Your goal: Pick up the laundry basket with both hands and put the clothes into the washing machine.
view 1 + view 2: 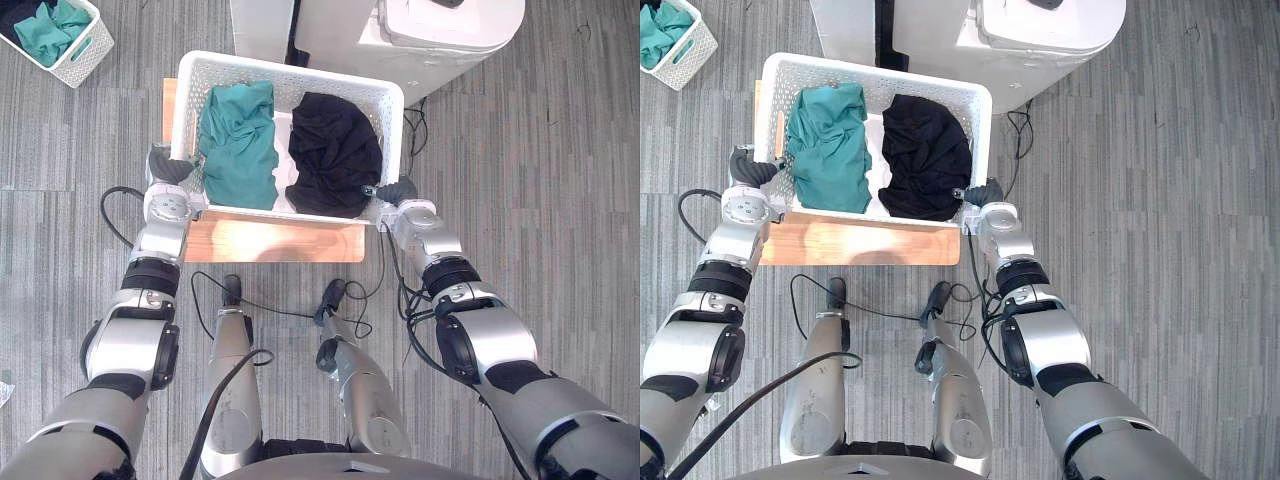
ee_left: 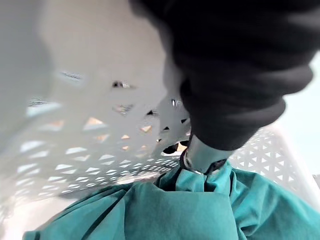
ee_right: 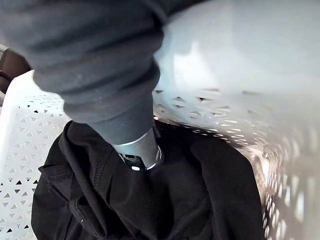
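The white lattice laundry basket (image 1: 290,68) stands over a small wooden table (image 1: 275,240). Inside it, a green garment (image 1: 238,145) lies on the left and a black garment (image 1: 335,155) on the right. My left hand (image 1: 167,168) grips the basket's left wall. In the left wrist view its thumb (image 2: 200,152) reaches over the rim onto the green garment (image 2: 150,210). My right hand (image 1: 400,188) holds the right wall, with its thumb (image 3: 140,150) inside against the black garment (image 3: 200,190). The remaining fingers of both hands are hidden outside the walls.
The white washing machine (image 1: 450,35) stands just beyond the basket, to the back right. A second small white basket (image 1: 85,50) with green cloth sits on the floor at the far left. Grey plank floor surrounds the table.
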Robot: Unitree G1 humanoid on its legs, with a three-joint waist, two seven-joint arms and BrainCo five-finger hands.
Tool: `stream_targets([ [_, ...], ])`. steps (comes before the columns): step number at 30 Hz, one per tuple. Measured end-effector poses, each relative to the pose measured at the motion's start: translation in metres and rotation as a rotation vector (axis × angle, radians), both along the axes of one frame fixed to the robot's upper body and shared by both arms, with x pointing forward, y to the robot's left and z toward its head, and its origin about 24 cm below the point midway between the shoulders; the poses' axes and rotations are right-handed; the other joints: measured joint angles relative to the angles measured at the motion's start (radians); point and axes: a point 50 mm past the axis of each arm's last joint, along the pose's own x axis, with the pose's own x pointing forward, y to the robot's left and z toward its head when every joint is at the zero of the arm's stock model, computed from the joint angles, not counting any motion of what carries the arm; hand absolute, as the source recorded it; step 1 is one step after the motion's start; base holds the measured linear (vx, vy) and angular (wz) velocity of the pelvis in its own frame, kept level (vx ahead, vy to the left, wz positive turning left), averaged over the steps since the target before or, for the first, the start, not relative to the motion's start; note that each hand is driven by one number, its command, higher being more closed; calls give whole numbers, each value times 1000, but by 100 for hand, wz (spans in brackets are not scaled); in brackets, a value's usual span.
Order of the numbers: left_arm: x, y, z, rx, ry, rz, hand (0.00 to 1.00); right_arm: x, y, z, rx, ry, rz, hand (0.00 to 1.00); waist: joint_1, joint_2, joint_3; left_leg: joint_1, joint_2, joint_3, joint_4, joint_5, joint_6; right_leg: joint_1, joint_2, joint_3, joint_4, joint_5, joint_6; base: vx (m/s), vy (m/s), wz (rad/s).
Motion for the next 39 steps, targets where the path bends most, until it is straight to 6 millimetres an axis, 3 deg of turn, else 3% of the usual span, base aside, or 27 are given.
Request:
stream_targets([
  [10, -3, 4, -11, 43, 64, 19, 100, -8, 9, -16, -70, 37, 48, 100, -2, -5, -10, 42, 3, 10, -3, -2, -2, 46, 14, 4, -34, 20, -18, 43, -2, -2],
  [15, -26, 6, -24, 73, 36, -7, 100, -34, 8, -39, -33, 40, 71, 100, -5, -5, -10, 109, 2, 15, -37, -1, -5, 100, 17, 2, -48, 19, -25, 78, 10, -1],
  [18, -42, 4, -25, 67, -17, -39, 100, -50, 1, -41, -17, -6, 71, 100, -8, -4, -11, 169, -1, 17, -62, -3, -9, 152, 17, 1, -58, 10, -28, 92, 19, 4],
  [19, -49, 5, -26, 59, -34, -46, 100, -58, -2, -43, -3, -21, 67, 100, -9, -2, -15, 196, -5, 19, -80, -3, -11, 174, 17, 2, -63, 0, -29, 84, 22, 6],
  [21, -77, 3, -50, -6, -26, -92, 100, -87, -12, -65, 52, 3, 52, 100, -14, 1, -115, 220, -8, 23, -131, -3, -20, 178, 15, -1, -64, -29, -34, 155, 35, 6],
  [23, -95, 0, -70, -66, 17, -110, 100, -107, -19, -85, 88, 56, 34, 100, -9, 9, -169, 256, -9, 22, -161, 4, -20, 199, 14, -9, -63, -37, -28, 189, 32, 9],
  [28, -146, -6, -115, -207, 128, -111, 100, -151, -36, -122, 133, 173, 10, 100, -9, 64, -275, 362, -21, 21, -253, 15, -23, 266, 2, -28, -63, -69, -23, 160, 35, 7],
  [32, -173, -8, -139, -280, 206, -101, 100, -178, -39, -145, 194, 255, -22, 100, -9, 90, -327, 428, -30, 40, -301, 20, -20, 307, -5, -26, -63, -83, -13, 64, 36, -2],
  [39, -220, -10, -170, -382, 346, -66, 100, -221, -42, -176, 261, 396, -93, 100, -22, 95, -374, 495, -31, 68, -335, 22, -18, 329, -11, -3, -36, -112, -8, 14, 14, -9],
])
